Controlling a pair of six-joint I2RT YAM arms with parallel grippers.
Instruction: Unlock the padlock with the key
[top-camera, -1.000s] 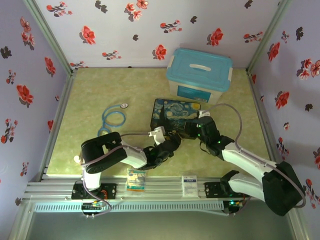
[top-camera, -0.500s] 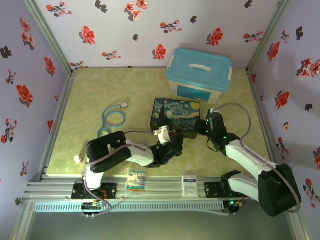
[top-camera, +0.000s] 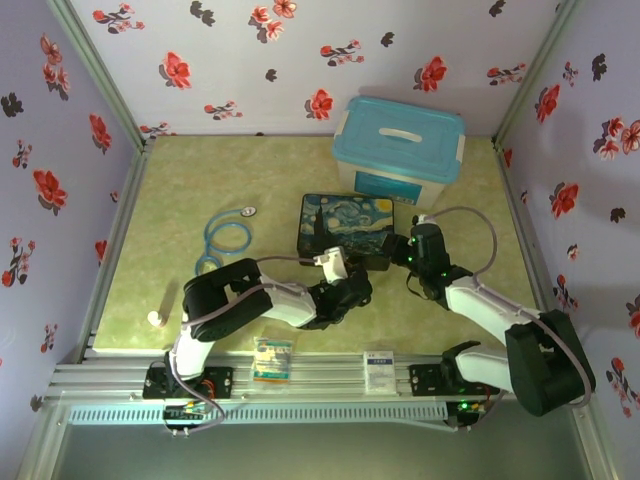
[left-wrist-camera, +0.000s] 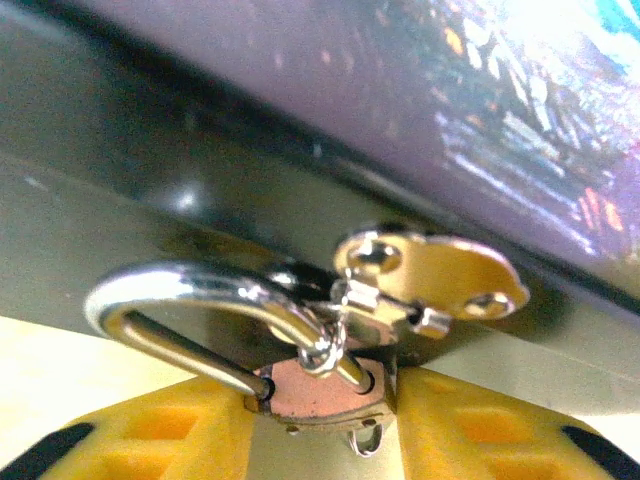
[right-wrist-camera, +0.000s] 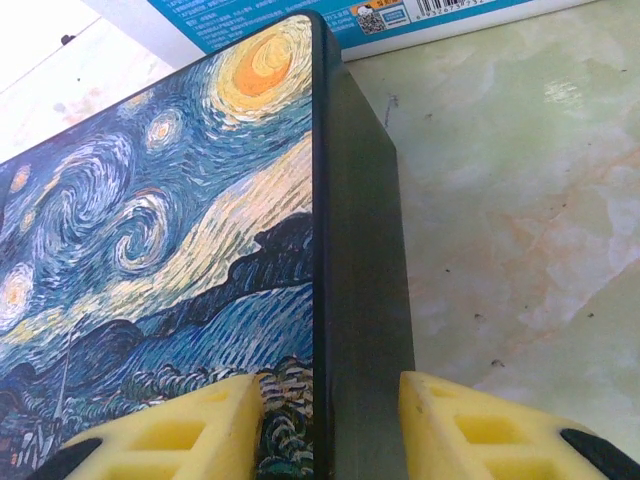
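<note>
Left wrist: padlock (left-wrist-camera: 316, 392) pinched in left tool (left-wrist-camera: 322, 425).

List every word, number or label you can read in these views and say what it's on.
No text reads legibly.
Blue label on the storage bin: print, QR code and barcode, too small to read.
Left rail tag and right rail tag: blurred.
On the padlock and the key: no marking legible.

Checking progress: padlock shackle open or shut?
Looks shut: left wrist view shows both shackle legs seated in the padlock body.
</note>
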